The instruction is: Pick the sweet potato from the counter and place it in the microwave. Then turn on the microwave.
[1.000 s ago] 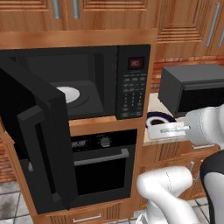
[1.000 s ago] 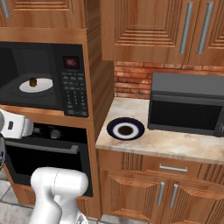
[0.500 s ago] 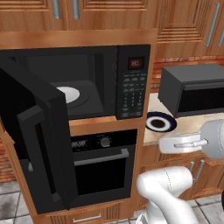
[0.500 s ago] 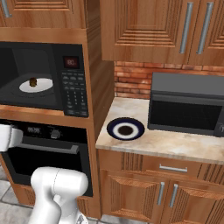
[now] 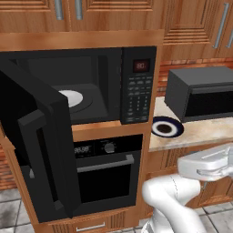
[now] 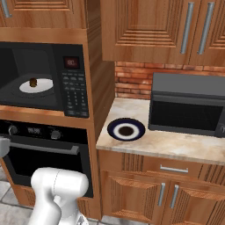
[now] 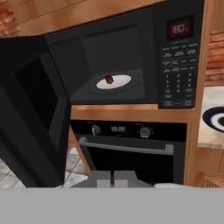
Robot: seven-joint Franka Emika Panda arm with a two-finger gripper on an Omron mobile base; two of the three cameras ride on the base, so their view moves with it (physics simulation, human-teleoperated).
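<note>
One sweet potato (image 7: 108, 79) sits on the microwave (image 6: 41, 74) turntable; we see the door (image 5: 41, 145) swung wide, a plate (image 6: 126, 130) on the counter (image 6: 176, 146), our gripper (image 7: 113, 178) closed, empty

Left base view: behind the arm on its left, angled down and right; microwave (image 5: 91, 86) fills the upper left of frame, open door nearest the lens, counter (image 5: 200, 132) at right edge. Right base view: behind on the right, more square-on; microwave (image 6: 44, 77) pushed to the left edge, counter (image 6: 162, 143) centre-right. Both share the keypad, oven (image 5: 107, 170), plate (image 5: 167, 127) and grey box appliance (image 5: 200, 93). Hand view: level with the microwave, back from the wall, tilted slightly down into the microwave (image 7: 127, 65) cavity, plate (image 7: 215, 119) clipped at right edge
</note>
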